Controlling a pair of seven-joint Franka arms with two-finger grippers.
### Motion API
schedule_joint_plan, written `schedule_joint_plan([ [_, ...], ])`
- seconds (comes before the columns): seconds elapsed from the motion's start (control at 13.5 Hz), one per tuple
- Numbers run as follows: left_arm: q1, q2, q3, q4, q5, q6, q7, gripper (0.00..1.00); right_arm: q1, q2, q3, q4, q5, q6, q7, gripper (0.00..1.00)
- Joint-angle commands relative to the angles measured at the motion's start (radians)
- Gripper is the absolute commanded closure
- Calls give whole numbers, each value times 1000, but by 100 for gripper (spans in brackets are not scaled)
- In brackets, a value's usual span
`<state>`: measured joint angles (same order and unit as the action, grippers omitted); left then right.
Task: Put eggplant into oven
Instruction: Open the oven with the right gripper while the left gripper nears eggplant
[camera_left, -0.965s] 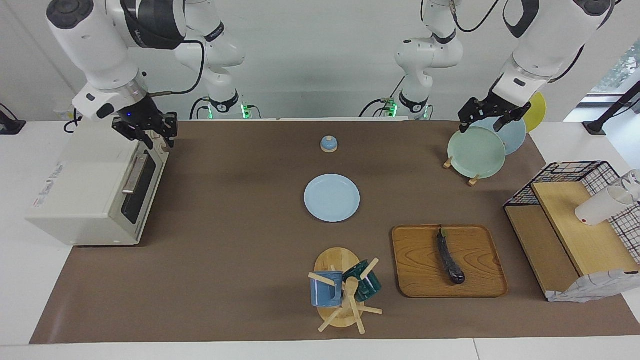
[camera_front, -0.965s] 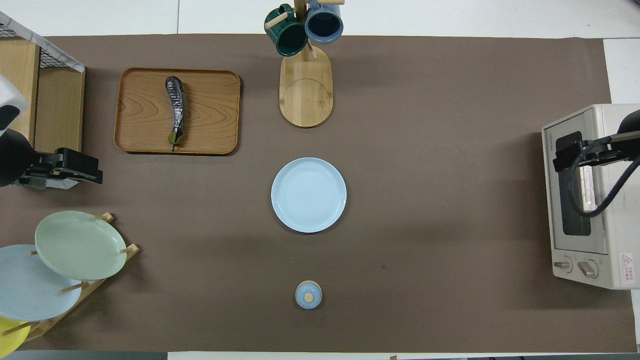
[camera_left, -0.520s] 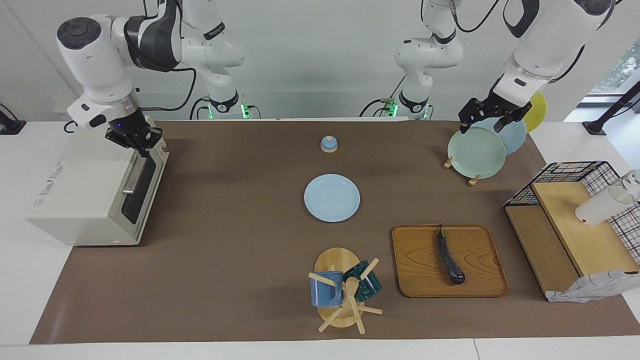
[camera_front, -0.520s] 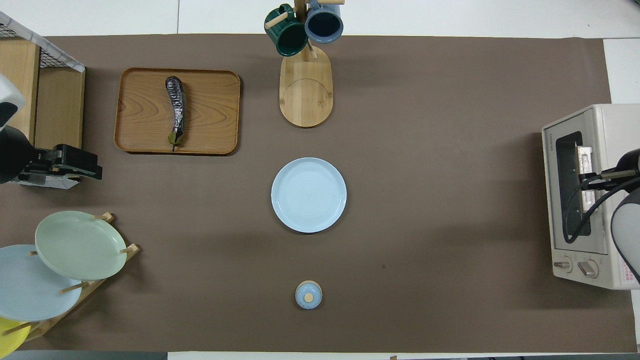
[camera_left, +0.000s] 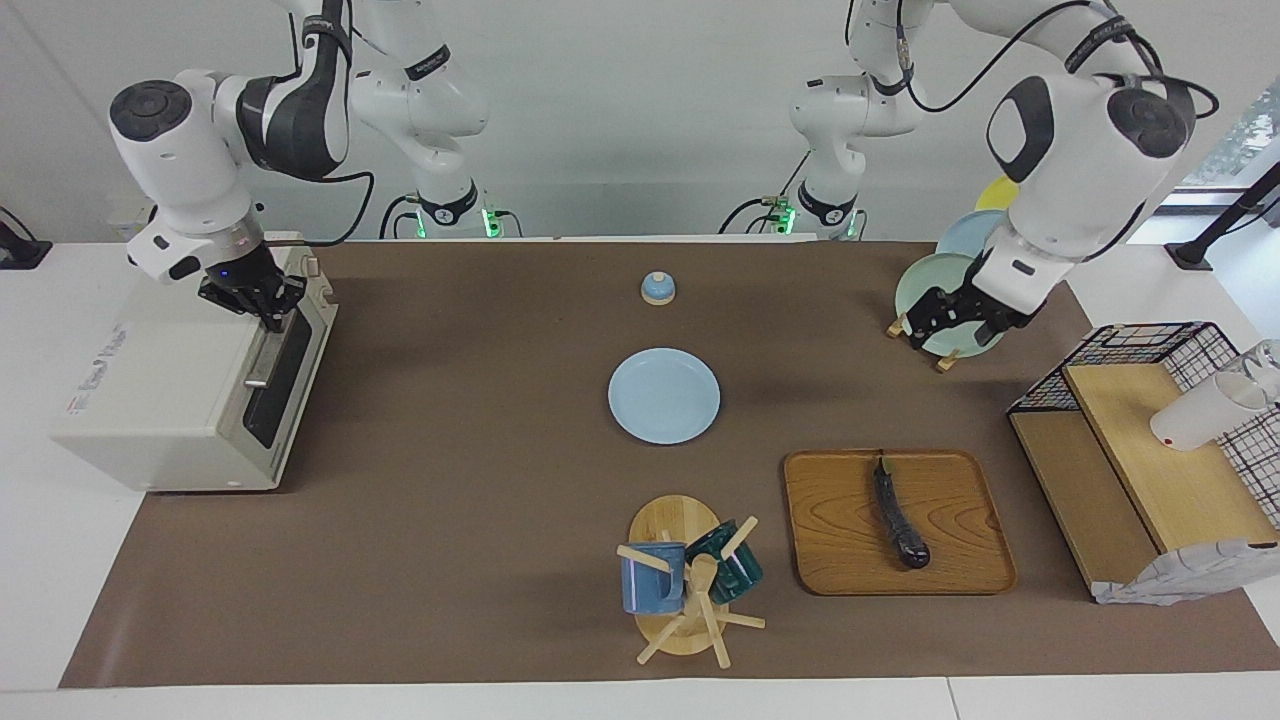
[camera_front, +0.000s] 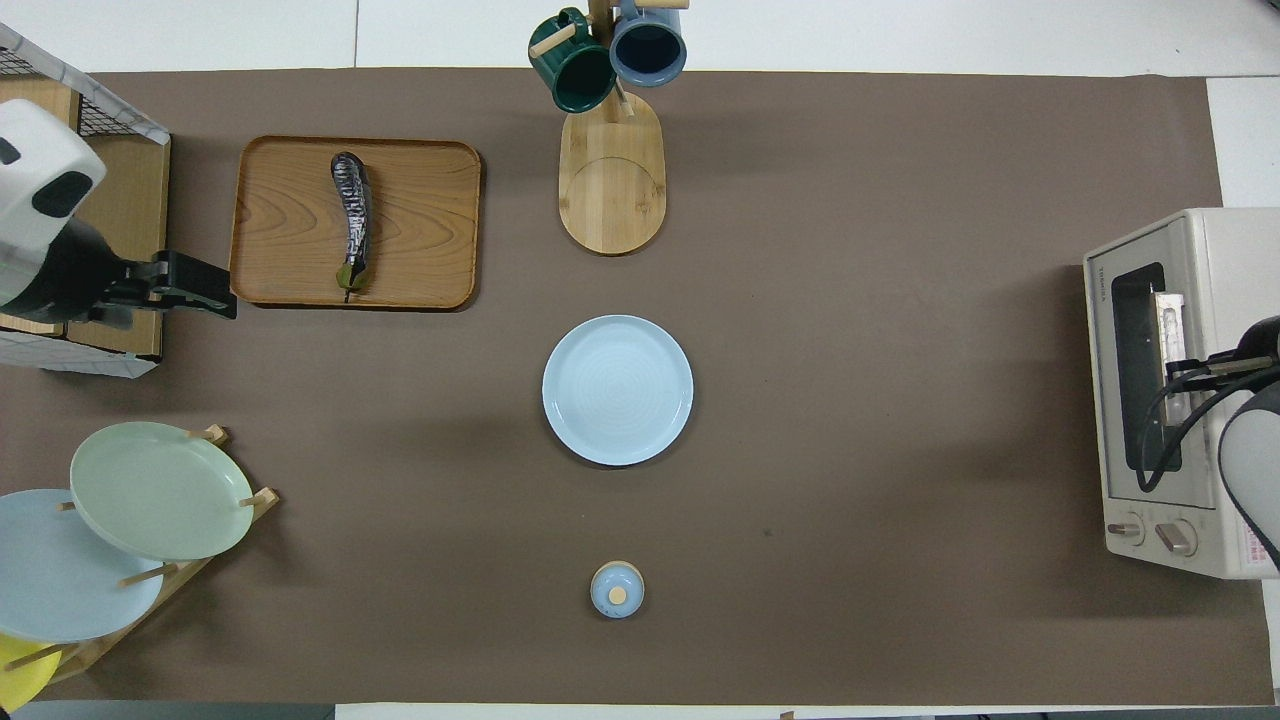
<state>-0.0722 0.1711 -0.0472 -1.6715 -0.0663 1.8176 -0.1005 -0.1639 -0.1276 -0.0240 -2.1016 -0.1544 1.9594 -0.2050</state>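
The eggplant lies dark and slender on a wooden tray toward the left arm's end; in the overhead view the eggplant lies crosswise on the tray. The off-white oven stands at the right arm's end with its door shut; it also shows in the overhead view. My right gripper is down at the top edge of the oven door, by the bar handle. My left gripper is open and empty in the air by the plate rack; in the overhead view it is beside the tray.
A light blue plate lies mid-table, with a small blue lid nearer the robots. A mug tree stands beside the tray. A plate rack and a wire-and-wood shelf stand at the left arm's end.
My right gripper has come down and turned onto the top of the oven door. My left gripper has dropped from above the plate rack and moved out toward the tray.
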Motion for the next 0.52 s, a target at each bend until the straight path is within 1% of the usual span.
schedule_joint_plan([
  [0.0, -20, 114, 3, 7, -10, 136, -4, 0, -11, 11, 9, -60, -4, 76, -8, 100],
  [0.15, -32, 183, 3, 7, -10, 230, -2, 0, 17, 22, 12, -93, 33, 110, 38, 100],
  [0.3, -55, 263, 4, 10, 2, 331, -1, 0, 88, 46, 10, -103, 61, 143, 94, 100],
  [0.45, -57, 304, 6, 0, 6, 411, 48, 0, 115, 87, 12, -104, 68, 211, 107, 100],
])
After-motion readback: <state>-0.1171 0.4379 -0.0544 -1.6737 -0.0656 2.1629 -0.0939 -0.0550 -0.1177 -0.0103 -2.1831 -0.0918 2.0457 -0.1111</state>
